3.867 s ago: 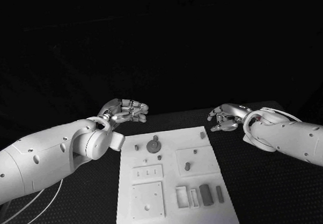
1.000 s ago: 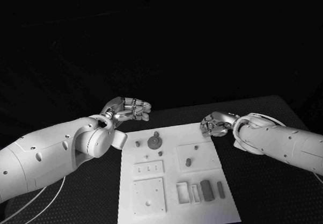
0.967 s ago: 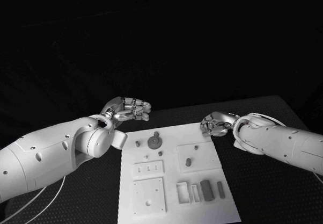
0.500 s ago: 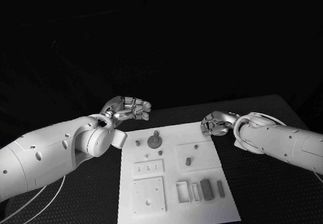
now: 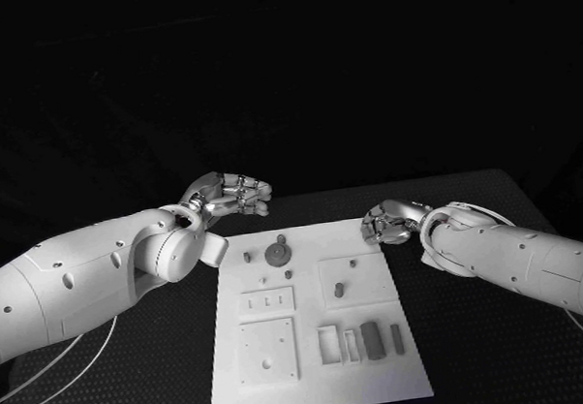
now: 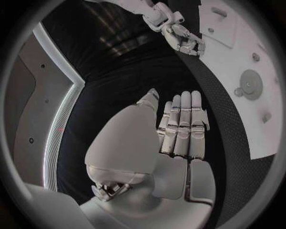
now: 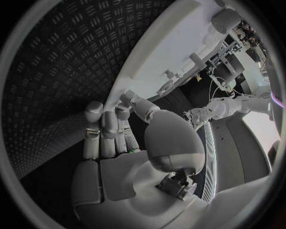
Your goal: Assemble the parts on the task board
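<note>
The black textured surface carries the white rectangular task board at its middle, lying flat and running away from the robot. The left hand, silver and many-fingered, hangs above the surface just off the board's far left corner; in the left wrist view its fingers lie straight side by side, released and holding nothing. The right hand sits at the board's far right edge with its fingers curled against that edge; whether it grips anything I cannot tell. On the board lie the small grey parts: a round disc near the far end and cylinders beside the empty near right frames.
</note>
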`<state>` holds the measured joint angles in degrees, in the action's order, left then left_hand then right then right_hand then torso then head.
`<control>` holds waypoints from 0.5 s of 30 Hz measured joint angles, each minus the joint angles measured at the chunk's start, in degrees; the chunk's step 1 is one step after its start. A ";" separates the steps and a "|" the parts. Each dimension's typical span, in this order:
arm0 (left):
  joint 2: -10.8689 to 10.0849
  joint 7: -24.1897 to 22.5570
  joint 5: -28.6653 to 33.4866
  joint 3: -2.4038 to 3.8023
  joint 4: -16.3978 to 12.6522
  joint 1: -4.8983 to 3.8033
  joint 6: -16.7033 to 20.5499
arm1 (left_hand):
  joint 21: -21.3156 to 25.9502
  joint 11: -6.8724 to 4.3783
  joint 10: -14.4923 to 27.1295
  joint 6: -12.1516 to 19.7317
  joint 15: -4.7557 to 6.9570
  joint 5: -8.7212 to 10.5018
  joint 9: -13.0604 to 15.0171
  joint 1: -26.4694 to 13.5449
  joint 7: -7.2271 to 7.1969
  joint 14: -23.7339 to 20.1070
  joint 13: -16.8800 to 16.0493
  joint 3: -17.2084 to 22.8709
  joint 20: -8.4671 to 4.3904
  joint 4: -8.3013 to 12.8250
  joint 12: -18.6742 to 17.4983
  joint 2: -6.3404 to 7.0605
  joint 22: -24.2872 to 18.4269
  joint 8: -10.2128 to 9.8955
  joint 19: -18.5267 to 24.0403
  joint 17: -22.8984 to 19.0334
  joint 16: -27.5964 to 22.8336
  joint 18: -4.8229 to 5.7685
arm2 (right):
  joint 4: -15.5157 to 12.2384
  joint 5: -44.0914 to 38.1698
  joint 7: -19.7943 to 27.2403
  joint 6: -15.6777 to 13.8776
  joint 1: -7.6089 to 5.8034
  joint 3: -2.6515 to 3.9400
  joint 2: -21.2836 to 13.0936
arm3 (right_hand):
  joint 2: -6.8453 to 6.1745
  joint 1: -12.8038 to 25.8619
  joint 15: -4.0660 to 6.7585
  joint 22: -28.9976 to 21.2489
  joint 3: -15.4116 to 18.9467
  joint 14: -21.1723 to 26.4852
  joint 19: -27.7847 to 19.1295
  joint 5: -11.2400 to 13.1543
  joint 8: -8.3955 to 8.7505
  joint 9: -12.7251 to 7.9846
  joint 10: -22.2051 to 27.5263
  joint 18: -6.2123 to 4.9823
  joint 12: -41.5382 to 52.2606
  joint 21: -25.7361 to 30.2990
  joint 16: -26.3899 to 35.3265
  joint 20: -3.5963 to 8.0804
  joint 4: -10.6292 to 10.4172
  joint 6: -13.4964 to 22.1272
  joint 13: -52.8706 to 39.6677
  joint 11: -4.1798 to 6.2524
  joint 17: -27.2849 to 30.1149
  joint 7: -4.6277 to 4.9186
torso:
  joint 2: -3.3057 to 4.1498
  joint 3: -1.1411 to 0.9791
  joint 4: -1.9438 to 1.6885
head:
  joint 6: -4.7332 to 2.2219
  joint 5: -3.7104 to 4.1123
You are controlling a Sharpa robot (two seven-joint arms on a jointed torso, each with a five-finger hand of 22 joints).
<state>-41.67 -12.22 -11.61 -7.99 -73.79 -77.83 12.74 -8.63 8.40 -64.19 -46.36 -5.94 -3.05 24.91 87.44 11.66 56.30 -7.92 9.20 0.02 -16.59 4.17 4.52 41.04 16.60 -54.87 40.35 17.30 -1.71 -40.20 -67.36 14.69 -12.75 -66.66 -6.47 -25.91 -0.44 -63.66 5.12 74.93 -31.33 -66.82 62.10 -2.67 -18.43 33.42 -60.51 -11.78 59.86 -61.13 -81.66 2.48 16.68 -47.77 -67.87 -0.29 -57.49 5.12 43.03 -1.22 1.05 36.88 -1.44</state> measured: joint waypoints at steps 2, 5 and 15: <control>0.00 0.00 0.00 0.00 0.02 0.00 -0.01 | 0.00 0.00 0.00 0.00 0.00 0.00 0.00 0.00 0.00 0.00 0.00 0.00 0.00 0.00 0.00 0.00 0.00 0.00 0.00 0.00 0.00 0.00 | -0.10 0.00 -0.08 -0.05 0.00 0.00 -0.04 | 0.00 0.00 0.20 0.00 0.00 -0.20 0.00 0.00 -0.15 0.31 0.08 -0.04 0.00 -0.11 0.00 0.00 0.00 -0.04 0.02 0.09 0.05 -0.05 | 0.00 0.00 -0.01 | 0.03 0.05; 0.00 0.00 0.00 0.00 0.05 0.00 -0.01 | 0.00 0.00 0.00 0.00 0.00 0.00 0.00 0.00 0.00 0.00 0.00 0.00 0.00 0.00 0.00 0.00 0.03 0.00 0.00 0.02 0.00 0.00 | -0.15 -0.01 -0.21 -0.11 0.00 0.00 -0.08 | 0.11 -0.11 0.23 0.00 0.00 -0.22 0.00 0.00 -0.65 0.77 0.09 -0.23 0.00 -0.11 0.00 0.00 0.00 -0.29 0.09 0.51 0.12 -0.29 | 0.01 0.00 -0.01 | 0.08 0.10; 0.08 0.00 0.00 0.00 0.14 0.00 -0.06 | 0.00 0.00 0.00 0.00 0.00 0.00 0.00 0.00 0.00 0.00 -0.04 0.00 0.00 0.00 0.00 0.00 0.04 0.00 0.00 0.04 0.00 0.00 | -0.62 -0.05 -0.63 -0.29 0.00 0.00 -0.17 | 0.22 -0.23 0.24 0.00 0.00 -0.22 0.00 0.00 -1.42 1.93 -0.11 -0.34 0.00 -0.11 0.00 -0.01 0.00 -0.39 0.22 0.71 0.24 -0.39 | 0.01 0.01 -0.01 | 0.27 0.21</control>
<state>-41.60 -12.23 -11.61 -8.00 -73.65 -77.83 12.68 -8.63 8.40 -64.19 -46.36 -5.94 -3.05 24.91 87.44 11.66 56.30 -7.96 9.20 0.02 -16.59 4.17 4.52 41.08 16.60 -54.87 40.39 17.30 -1.71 -40.81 -67.41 14.06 -13.04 -66.65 -6.47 -26.07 -0.22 -63.89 5.36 74.93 -31.33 -67.04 62.10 -2.67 -19.85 35.35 -60.62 -12.12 59.86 -61.23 -81.65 2.47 16.68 -48.16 -67.65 0.42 -57.25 4.73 43.04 -1.21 1.04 37.14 -1.22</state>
